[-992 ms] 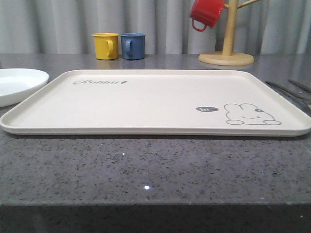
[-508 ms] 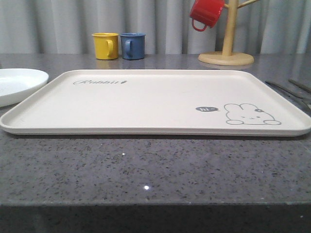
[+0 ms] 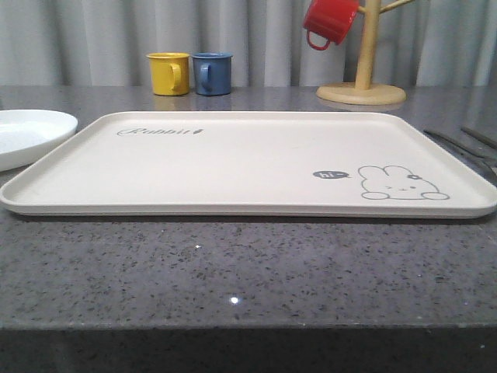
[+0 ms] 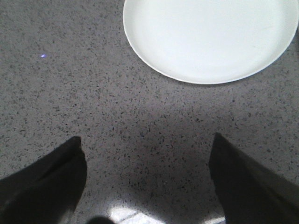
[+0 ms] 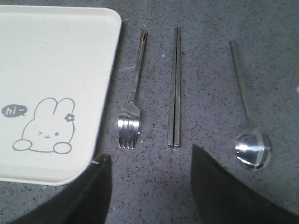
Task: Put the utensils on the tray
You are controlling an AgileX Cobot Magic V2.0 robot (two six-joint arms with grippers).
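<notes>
While nothing has budged since a second ago, the tray (image 3: 233,167) sits bare.
Fork (image 5: 132,103), chopsticks (image 5: 175,88), spoon (image 5: 247,116) beside it; both the left gripper (image 4: 147,179) and the right gripper (image 5: 149,186) gape wide.

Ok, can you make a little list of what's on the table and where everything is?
tray: bare, nothing on it
fork: on the counter, nearest the tray
chopsticks: between fork and spoon
plate: near left gripper
left jaws: open, holding nothing
right gripper: jaws open, over the cutlery
mugs: yellow, blue, red hanging on a stand
</notes>
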